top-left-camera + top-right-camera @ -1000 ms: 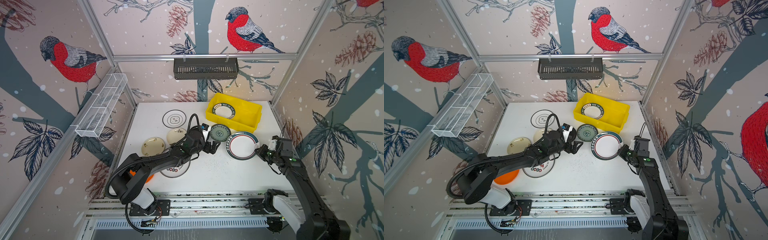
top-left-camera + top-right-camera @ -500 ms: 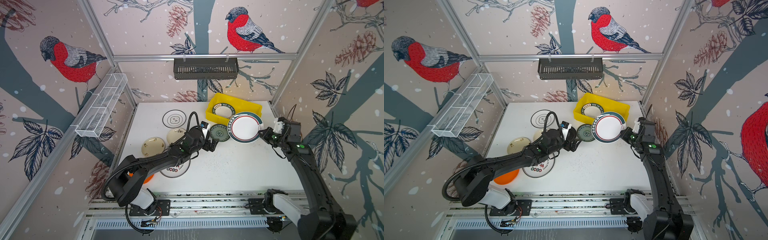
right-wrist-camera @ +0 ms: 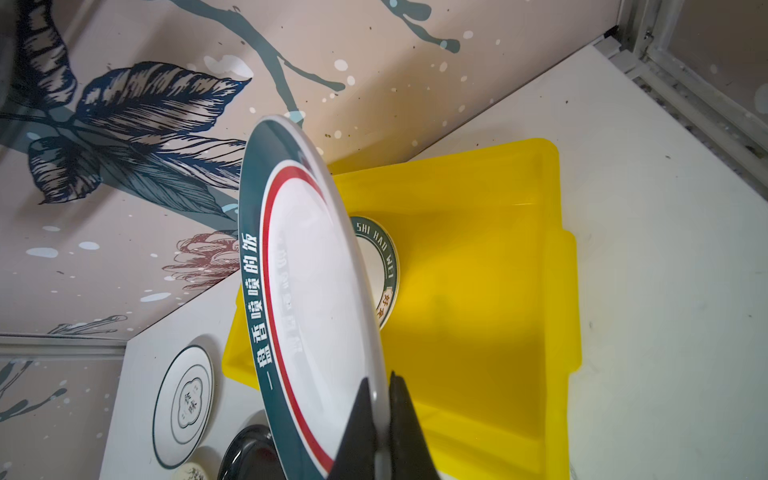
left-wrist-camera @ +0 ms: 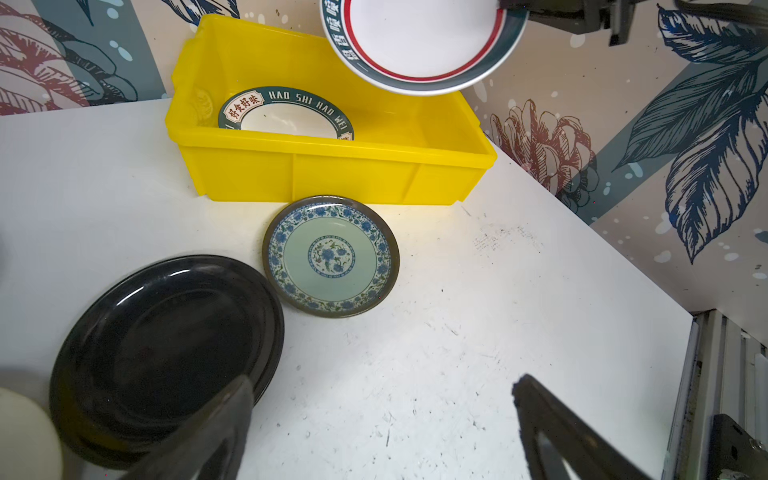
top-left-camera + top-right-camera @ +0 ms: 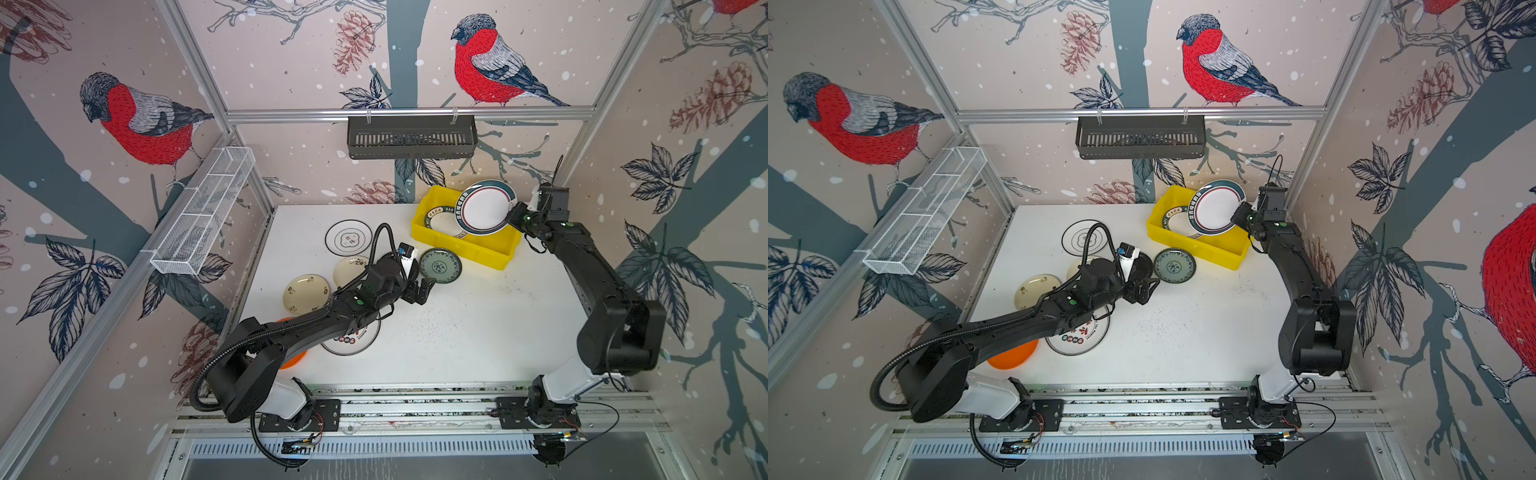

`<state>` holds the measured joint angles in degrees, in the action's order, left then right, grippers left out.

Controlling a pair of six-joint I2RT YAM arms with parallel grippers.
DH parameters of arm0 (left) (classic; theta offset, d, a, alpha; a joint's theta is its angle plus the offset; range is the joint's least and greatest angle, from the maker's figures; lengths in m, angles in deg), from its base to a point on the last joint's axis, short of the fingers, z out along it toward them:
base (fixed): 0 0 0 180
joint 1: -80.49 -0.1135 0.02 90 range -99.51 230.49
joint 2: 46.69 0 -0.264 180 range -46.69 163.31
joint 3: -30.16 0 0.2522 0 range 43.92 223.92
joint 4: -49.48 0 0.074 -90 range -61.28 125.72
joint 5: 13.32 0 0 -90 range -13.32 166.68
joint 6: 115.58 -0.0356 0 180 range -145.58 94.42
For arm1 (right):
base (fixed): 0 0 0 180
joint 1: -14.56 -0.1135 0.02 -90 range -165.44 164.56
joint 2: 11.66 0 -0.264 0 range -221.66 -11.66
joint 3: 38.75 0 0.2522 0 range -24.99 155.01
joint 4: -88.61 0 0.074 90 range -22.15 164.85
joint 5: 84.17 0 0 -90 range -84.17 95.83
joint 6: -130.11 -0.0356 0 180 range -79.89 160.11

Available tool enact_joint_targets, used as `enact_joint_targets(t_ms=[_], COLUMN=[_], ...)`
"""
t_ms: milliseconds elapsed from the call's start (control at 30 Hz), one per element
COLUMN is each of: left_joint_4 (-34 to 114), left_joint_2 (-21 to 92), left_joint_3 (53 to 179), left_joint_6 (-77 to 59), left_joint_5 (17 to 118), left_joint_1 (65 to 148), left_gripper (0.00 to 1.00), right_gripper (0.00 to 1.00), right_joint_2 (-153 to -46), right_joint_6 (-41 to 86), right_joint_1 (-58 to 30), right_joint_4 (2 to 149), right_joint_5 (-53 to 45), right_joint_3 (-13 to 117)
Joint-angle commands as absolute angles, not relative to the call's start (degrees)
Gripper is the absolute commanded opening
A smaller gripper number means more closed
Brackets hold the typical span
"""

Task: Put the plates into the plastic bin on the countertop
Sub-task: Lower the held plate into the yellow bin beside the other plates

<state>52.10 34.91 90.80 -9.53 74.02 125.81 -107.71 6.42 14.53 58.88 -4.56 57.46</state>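
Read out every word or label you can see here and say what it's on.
"HAO SHI HAO WEI", "好食好味": rim of the lettered plate in the yellow bin.
"一盘香喷喷的饭": rim of the held plate, pinched by the right claw.
Too small to read: marks on the ringed white plate, cream plate, red-lettered plate.

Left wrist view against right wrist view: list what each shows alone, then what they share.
Only the left wrist view: the teal-patterned plate flat on the countertop beside the wall of the yellow bin, and the left gripper, open. Only the right wrist view: the white plate with a thin dark ring, on the countertop. Both: the bin, the lettered plate lying in it, the red-ringed plate held tilted above it by the right gripper, and the black plate.
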Motion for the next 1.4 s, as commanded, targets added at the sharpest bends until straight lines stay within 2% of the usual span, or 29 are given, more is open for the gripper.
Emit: enact_joint_targets(t_ms=[0, 133, 300, 667, 1167, 1233, 1367], left_joint_4=[50.4, 49.5, 49.6, 50.4, 48.7, 48.5, 48.9], left_joint_2=[33.3, 31.9, 32.7, 33.0, 29.4, 29.2, 28.5], left_joint_3=[90.2, 89.2, 88.6, 87.9, 86.1, 86.0, 85.4], left_joint_6=[-10.9, -11.7, -11.8, -9.8, -10.4, -10.1, -9.9], left_joint_5=[76.3, 78.5, 78.6, 78.3, 80.7, 80.6, 80.8], left_joint_1=[125.9, 125.9, 125.9, 125.9, 125.9, 125.9, 125.9], left_gripper=[0.97, 0.97, 0.97, 0.97, 0.97, 0.97, 0.97], right_gripper=[0.0, 0.0, 0.0, 0.0, 0.01, 0.04, 0.18], right_joint_2=[-112.3, -118.9, -130.9, -144.7, -147.9, -147.4, -145.6], right_joint_6=[7.2, 7.9, 9.1, 10.3, 8.4, 8.2, 7.9], right_joint_1=[13.2, 11.4, 9.4, 5.7, 3.5, 3.6, 3.9], right_joint_4=[61.4, 61.0, 53.1, 45.2, 45.4, 45.6, 47.3], right_joint_5=[-1.6, 0.7, 1.1, 7.3, 6.6, 7.0, 6.8], right_joint_3=[61.9, 67.8, 82.1, 98.2, 95.3, 93.6, 90.0])
